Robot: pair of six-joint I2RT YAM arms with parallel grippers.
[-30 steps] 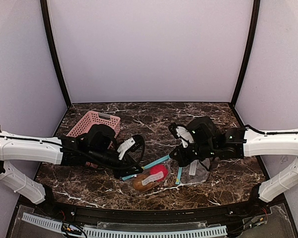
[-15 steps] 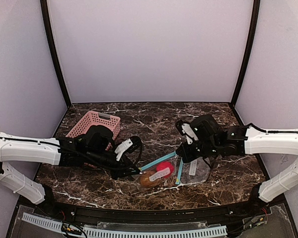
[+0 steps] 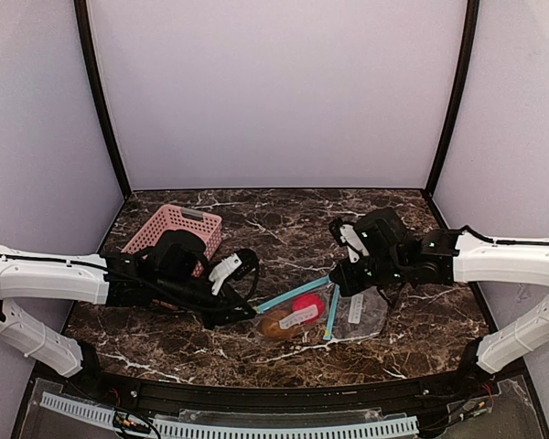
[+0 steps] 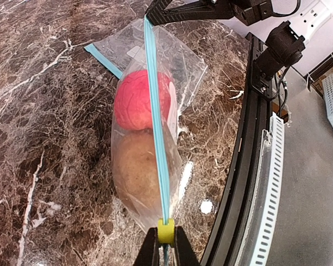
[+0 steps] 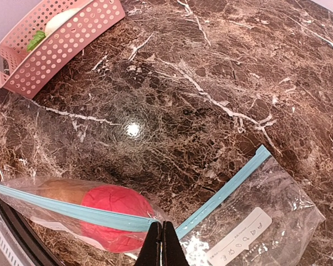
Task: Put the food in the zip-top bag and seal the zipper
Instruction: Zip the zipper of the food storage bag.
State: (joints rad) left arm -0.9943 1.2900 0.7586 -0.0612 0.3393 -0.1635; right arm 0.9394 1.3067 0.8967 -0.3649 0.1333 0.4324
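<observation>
Tension is what this zipper pull needs. The left gripper (image 4: 166, 244) is clenched on the yellow-green slider (image 4: 165, 231) at the 8 o'clock end of the blue zipper (image 4: 155, 111), and the right gripper (image 5: 162, 235) is pinched tight on the opposite end. The zip-top bag (image 3: 293, 320), near the table's 6 o'clock edge, holds the bun (image 4: 134, 172) and red ball (image 4: 136, 102). The whitish piece (image 5: 61, 19) and green sprig (image 5: 36, 40) lie in the basket (image 5: 77, 33) at 10 o'clock. Best to draw the slider straight along the track with the far end anchored, keeping the strip taut.

Soft, even overhead light leaves one glare spot on the marble table (image 5: 132, 129) (wrist views sharp).
</observation>
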